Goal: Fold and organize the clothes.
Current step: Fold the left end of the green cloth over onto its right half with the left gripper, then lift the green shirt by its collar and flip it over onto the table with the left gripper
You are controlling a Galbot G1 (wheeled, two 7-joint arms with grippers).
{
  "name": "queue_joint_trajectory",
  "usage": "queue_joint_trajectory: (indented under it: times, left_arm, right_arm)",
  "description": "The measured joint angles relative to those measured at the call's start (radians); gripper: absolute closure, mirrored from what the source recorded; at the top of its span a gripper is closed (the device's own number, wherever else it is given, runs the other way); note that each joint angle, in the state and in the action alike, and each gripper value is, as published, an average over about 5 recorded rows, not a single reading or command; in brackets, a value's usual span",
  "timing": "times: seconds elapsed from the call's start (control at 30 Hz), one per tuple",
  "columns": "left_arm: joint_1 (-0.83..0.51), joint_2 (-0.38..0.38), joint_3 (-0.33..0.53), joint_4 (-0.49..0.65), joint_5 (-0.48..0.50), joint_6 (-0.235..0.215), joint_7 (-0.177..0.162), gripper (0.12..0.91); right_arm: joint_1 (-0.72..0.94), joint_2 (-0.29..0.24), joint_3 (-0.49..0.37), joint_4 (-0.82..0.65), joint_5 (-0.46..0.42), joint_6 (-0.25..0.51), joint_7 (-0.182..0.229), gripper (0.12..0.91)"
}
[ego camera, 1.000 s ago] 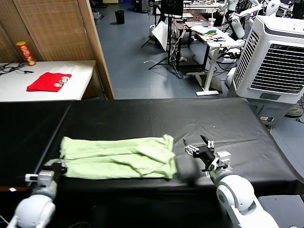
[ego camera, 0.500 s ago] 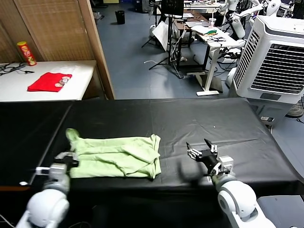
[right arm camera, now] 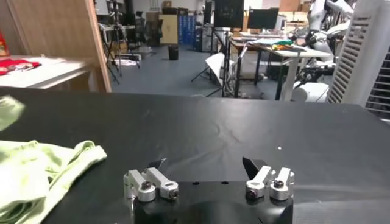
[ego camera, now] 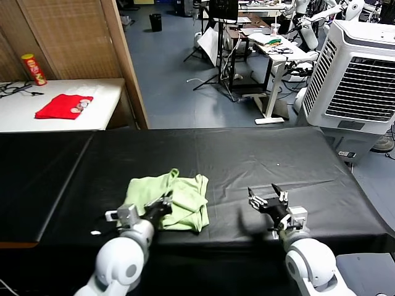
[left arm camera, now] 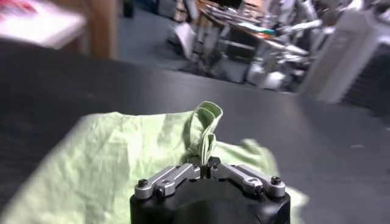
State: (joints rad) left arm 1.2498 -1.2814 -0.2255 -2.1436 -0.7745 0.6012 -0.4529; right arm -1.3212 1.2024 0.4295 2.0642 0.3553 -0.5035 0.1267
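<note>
Left claw (left arm camera: 206, 165) pinching shirt (left arm camera: 122, 152)

The shirt (ego camera: 170, 200) lies on the table (ego camera: 259, 154), left of the right end effector (ego camera: 268, 198).

My bench carried a black cover (ego camera: 247, 154) with shallow wrinkles. Beyond its far left corner stood a white side table (ego camera: 99, 108) — on it lay a small red cloth (ego camera: 63, 105), with a red canister (ego camera: 33, 68) upright near the table's back edge. A white louvred cooling unit (ego camera: 355, 77) stood at far right — cluttered desks (ego camera: 271, 43) behind it.
</note>
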Motion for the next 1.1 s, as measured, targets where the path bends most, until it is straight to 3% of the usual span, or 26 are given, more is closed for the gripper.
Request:
queue_joint_trajectory:
  times: [0.23, 0.33, 0.57, 0.7, 0.9, 1.1]
  left_arm:
    - [-0.012, -0.061, 0.038, 0.024, 0.022, -0.019, 0.011, 0.871]
    - [-0.017, -0.084, 0.041, 0.036, 0.032, -0.035, 0.019, 0.808]
    - [-0.003, -0.14, 0.021, 0.021, -0.069, -0.039, 0.002, 0.437]
    - [0.012, -0.113, -0.017, -0.005, -0.048, -0.067, 0.029, 0.265]
    - [0.058, -0.005, -0.117, -0.002, 0.106, -0.133, 0.092, 0.233]
    - [0.109, 0.022, -0.2, 0.029, 0.168, -0.157, 0.125, 0.232]
  right_arm:
    - [0.013, 0.0, -0.02, -0.01, -0.007, 0.008, -0.019, 0.227]
    - [0.022, 0.0, -0.037, -0.019, -0.013, 0.017, -0.034, 0.227]
    - [0.053, -0.008, -0.097, -0.028, 0.001, 0.035, -0.09, 0.227]
    - [0.086, -0.012, -0.151, -0.043, 0.025, 0.037, -0.127, 0.227]
    - [0.167, 0.008, -0.258, -0.091, -0.003, 0.039, -0.136, 0.227]
    - [0.205, 0.023, -0.345, -0.162, -0.184, 0.054, -0.135, 0.227]
